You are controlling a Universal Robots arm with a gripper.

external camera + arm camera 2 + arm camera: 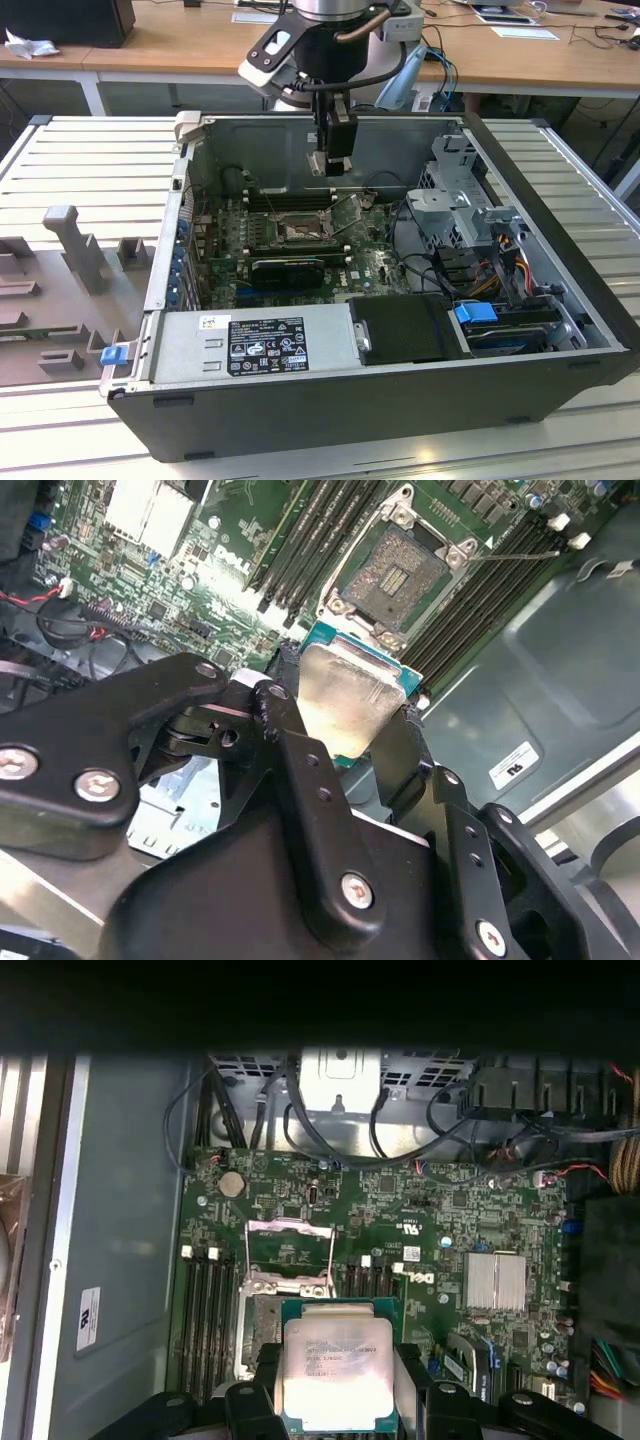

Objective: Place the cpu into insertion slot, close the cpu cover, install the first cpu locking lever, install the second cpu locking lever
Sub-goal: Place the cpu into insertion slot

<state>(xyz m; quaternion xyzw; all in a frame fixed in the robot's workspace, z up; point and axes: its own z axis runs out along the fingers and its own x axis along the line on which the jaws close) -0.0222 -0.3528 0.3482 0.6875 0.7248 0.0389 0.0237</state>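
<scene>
The fingers [285, 720] pinch the cpu [345, 695] by two opposite edges, silver top up, and hold it in the air above the board [400, 1210], apart from it. Beyond it the slot [395, 575] lies bare between two banks of memory slots [300, 540], and the cover [288, 1250] stands open at its edge. The open case [400, 410] sits on the slatted bench [90, 170].

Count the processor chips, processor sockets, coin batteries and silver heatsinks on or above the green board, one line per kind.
Processor chip, held in the claw: 1
Processor socket: 1
Coin battery: 1
Silver heatsink: 1
Total: 4
</scene>
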